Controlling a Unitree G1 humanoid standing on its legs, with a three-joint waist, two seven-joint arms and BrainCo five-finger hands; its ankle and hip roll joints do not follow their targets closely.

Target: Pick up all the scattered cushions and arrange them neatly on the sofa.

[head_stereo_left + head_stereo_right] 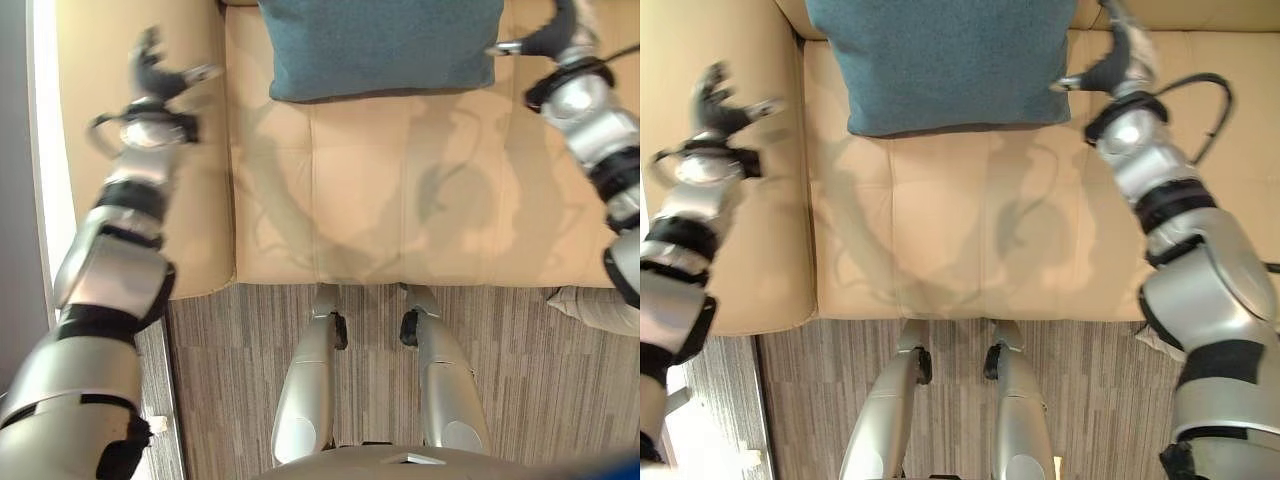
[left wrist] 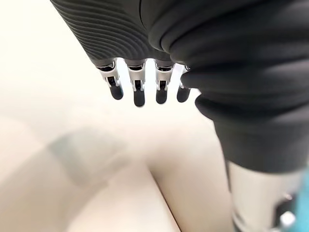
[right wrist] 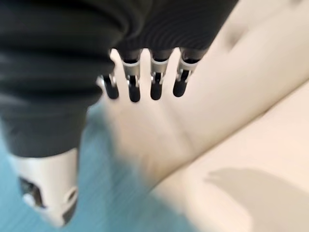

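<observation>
A teal cushion (image 1: 380,45) leans against the back of the beige sofa (image 1: 400,200), at the left end of the seat. My right hand (image 1: 1118,58) hovers just off the cushion's right edge, open and holding nothing. In the right wrist view its fingers (image 3: 140,84) hang straight above the sofa, with the teal cushion (image 3: 111,193) beside them. Over the sofa's left armrest (image 1: 200,200) my left hand (image 1: 155,70) is raised and open, well clear of the cushion. Its fingers (image 2: 137,89) are straight and empty. A pale cushion (image 1: 600,305) lies on the floor at the sofa's front right corner.
Striped grey carpet (image 1: 520,380) runs along the front of the sofa. A bright white strip (image 1: 45,150) runs along the outer side of the left armrest. The seat in front of the teal cushion is bare leather.
</observation>
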